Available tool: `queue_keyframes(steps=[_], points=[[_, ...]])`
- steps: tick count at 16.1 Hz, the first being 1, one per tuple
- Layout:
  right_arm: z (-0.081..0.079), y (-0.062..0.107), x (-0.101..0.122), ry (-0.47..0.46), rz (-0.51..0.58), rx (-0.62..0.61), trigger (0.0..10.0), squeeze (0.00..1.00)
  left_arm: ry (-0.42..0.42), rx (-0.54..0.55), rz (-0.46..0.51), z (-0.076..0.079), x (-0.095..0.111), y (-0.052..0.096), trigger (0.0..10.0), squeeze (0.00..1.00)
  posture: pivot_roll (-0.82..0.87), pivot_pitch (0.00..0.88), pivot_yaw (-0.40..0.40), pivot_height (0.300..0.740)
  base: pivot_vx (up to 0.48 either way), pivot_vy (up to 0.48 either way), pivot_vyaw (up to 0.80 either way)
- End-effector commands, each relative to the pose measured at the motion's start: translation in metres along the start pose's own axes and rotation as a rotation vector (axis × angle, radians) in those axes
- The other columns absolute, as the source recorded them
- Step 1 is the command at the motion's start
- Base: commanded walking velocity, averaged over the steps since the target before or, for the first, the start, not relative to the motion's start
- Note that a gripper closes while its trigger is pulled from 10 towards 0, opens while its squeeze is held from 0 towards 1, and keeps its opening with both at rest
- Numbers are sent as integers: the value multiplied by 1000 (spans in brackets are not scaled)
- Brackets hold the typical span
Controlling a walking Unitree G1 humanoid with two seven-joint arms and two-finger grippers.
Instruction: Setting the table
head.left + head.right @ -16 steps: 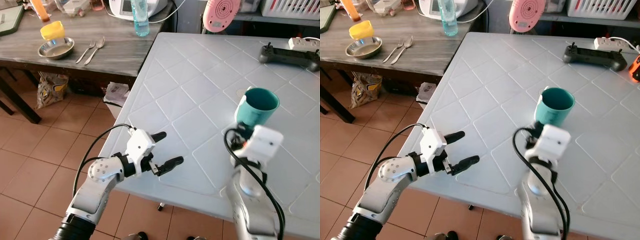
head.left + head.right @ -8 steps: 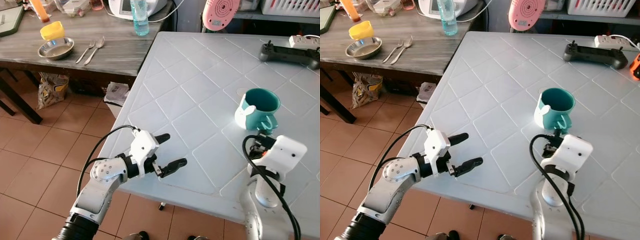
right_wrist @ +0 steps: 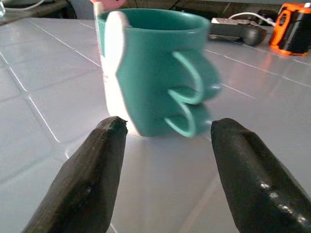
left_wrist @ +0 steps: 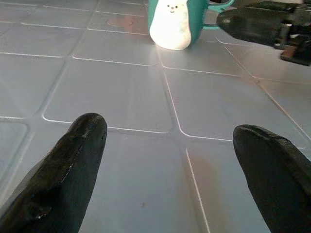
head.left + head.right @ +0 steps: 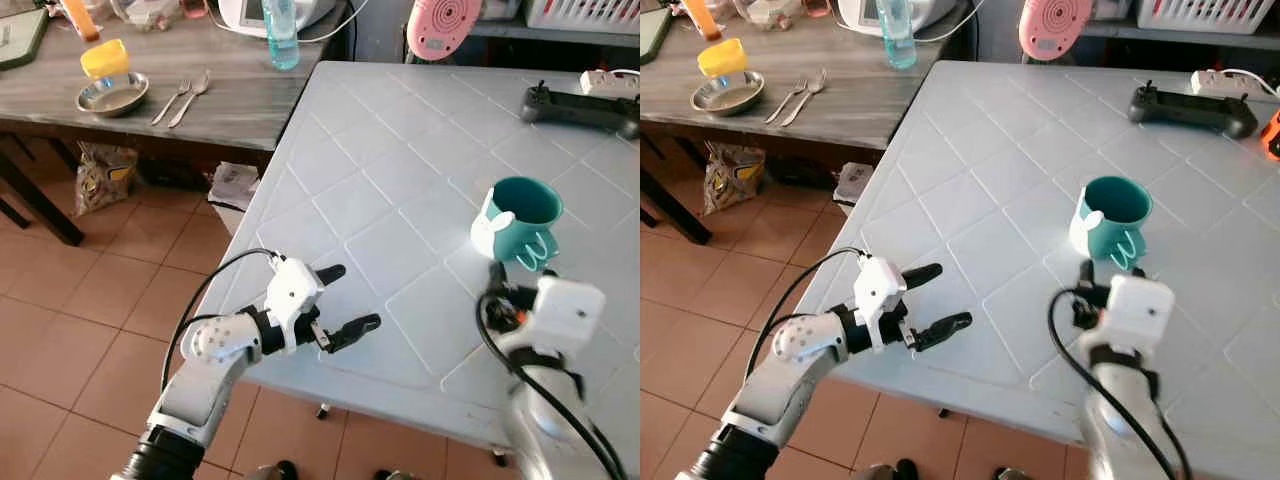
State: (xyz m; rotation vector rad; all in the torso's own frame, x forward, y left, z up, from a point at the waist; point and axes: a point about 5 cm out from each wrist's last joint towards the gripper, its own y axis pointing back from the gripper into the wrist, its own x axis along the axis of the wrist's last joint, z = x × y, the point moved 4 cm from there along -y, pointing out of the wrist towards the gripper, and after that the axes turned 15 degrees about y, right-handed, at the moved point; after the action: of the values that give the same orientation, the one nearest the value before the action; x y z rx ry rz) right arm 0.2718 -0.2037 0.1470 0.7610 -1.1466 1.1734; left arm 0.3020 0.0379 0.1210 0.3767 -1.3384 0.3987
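Your right gripper [image 3: 165, 160], fingers spread, faces the upright teal mug [image 5: 1111, 215]; left gripper [image 5: 340, 300], spread, hovers at the table's [image 5: 400, 150] near-left edge.

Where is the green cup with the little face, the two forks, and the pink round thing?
Green cup [image 5: 517, 222], left eye view, on its outer wall below the rim.
Two forks [image 5: 181, 98], left eye view, on the middle of the handles.
Pink round thing [image 5: 1055, 26], right eye view, on the middle of its front face.
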Motion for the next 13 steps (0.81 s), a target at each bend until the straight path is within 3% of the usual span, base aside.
queue_keyframes(steps=[1,6,13], points=[[3,4,4,-3,7,13,10000,1000,0,5,-21,2,-6,0,10000,0,18,170,49,740,0,0,0],[9,25,8,91,31,62,10000,1000,19,6,-10,5,-10,-8,10000,0,-14,160,37,740,0,0,0],[37,-2,14,150,81,85,10000,1000,43,-37,1,10,-8,-11,10000,0,-22,169,49,740,0,0,0]])
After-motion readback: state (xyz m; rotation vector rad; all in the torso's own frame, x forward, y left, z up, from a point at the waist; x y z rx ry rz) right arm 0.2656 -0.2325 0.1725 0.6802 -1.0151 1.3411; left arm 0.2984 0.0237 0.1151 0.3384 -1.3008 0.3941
